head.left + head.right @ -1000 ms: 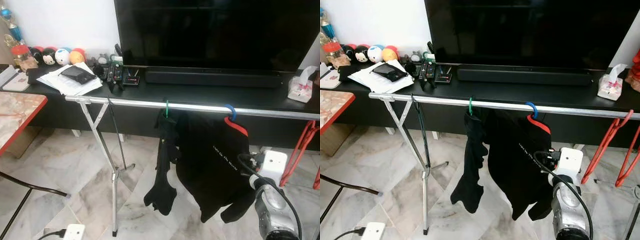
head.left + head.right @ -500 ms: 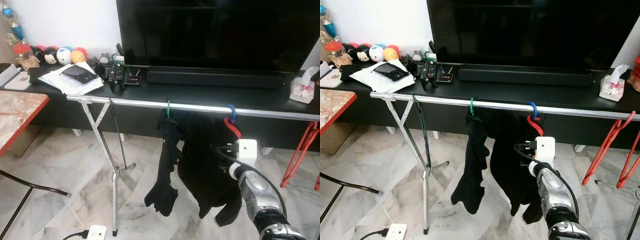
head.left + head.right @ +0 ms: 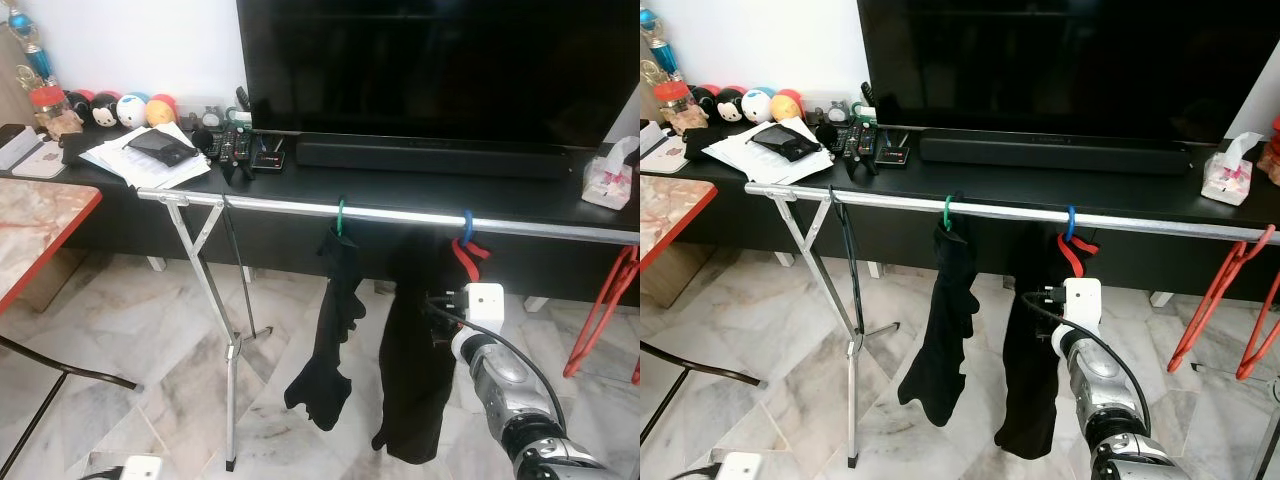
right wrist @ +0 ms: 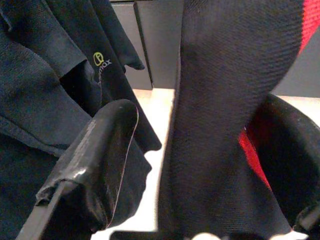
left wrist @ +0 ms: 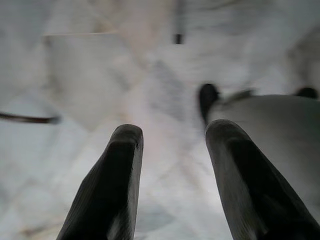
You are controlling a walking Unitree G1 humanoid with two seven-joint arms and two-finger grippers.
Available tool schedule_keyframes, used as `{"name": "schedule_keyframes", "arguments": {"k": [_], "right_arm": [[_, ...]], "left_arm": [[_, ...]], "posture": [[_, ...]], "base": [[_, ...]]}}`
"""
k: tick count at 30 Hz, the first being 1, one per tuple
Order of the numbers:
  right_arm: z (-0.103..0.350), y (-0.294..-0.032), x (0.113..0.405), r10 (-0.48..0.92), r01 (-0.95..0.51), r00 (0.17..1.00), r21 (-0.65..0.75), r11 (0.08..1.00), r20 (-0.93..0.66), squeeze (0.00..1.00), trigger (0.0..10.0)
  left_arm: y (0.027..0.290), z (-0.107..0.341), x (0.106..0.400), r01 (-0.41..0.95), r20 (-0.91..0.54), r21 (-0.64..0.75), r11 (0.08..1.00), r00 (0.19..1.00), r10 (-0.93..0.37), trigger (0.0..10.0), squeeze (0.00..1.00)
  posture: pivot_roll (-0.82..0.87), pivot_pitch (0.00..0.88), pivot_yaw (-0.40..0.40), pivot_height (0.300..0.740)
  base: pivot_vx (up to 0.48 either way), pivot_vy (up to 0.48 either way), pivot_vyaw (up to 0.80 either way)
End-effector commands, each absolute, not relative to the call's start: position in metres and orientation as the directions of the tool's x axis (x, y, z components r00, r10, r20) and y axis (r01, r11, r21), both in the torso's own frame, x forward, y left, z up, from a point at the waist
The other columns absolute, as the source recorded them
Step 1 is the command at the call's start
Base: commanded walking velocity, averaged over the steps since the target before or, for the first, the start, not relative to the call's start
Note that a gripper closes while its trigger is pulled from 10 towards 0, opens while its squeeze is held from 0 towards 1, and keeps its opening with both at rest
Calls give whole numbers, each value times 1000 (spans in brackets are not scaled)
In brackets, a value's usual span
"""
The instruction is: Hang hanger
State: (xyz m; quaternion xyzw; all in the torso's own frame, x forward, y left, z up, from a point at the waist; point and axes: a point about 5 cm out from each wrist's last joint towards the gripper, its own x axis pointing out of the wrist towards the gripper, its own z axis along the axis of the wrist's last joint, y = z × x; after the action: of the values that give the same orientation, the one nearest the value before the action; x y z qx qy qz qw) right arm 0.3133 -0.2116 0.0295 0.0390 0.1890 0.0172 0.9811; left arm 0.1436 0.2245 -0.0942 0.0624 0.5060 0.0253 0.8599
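A silver rail (image 3: 290, 207) runs in front of the TV bench. On it hang a green-hooked hanger (image 3: 341, 212) with a black garment (image 3: 332, 330), and a hanger with a blue hook (image 3: 466, 226) carrying a black shirt (image 3: 412, 370) with a red collar. The shirt hangs narrow, edge-on to me. My right arm (image 3: 497, 366) reaches up beside the shirt just below that hanger. In the right wrist view my right gripper (image 4: 205, 115) is open, with black shirt cloth (image 4: 225, 100) and red trim (image 4: 252, 160) between its fingers. My left gripper (image 5: 170, 145) is open over the marble floor.
A big TV (image 3: 440, 60), soundbar (image 3: 425, 157), papers (image 3: 145, 160), remotes and a tissue box (image 3: 610, 180) are on the black bench. Red hangers (image 3: 1230, 290) hang at the rail's right end. The rack's crossed legs (image 3: 215, 300) and a red-edged table (image 3: 40, 225) are on the left.
My right arm has moved left, close to the hanger. The black shirt has turned from facing me to edge-on and now hangs narrow.
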Motion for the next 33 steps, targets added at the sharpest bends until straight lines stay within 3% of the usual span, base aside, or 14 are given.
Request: {"name": "schedule_keyframes", "arguments": {"k": [1, 6, 23, 33], "right_arm": [[30, -210, 314, 46, -18, 929, 78, 997, -367, 0, 0], [30, -211, 315, 42, -14, 930, 79, 997, -366, 0, 0], [28, -210, 313, 26, 2, 932, 77, 997, -362, 0, 0], [31, -211, 314, -7, 31, 947, 69, 997, -323, 0, 0]], "left_arm": [[214, -95, 147, 44, -870, 135, 990, 483, 97, 10000, 0], [208, -95, 150, 46, -869, 125, 991, 487, 87, 10000, 0], [228, -92, 149, 18, -868, 141, 990, 484, 115, 10000, 0], [221, -95, 146, 26, -873, 139, 990, 476, 110, 10000, 0]], "posture": [[-91, 0, -14, 740], [-87, 0, -20, 740], [-80, 0, -21, 740], [-76, 0, -17, 740]], "base": [[0, 0, 0], [0, 0, 0], [0, 0, 0], [0, 0, 0]]}}
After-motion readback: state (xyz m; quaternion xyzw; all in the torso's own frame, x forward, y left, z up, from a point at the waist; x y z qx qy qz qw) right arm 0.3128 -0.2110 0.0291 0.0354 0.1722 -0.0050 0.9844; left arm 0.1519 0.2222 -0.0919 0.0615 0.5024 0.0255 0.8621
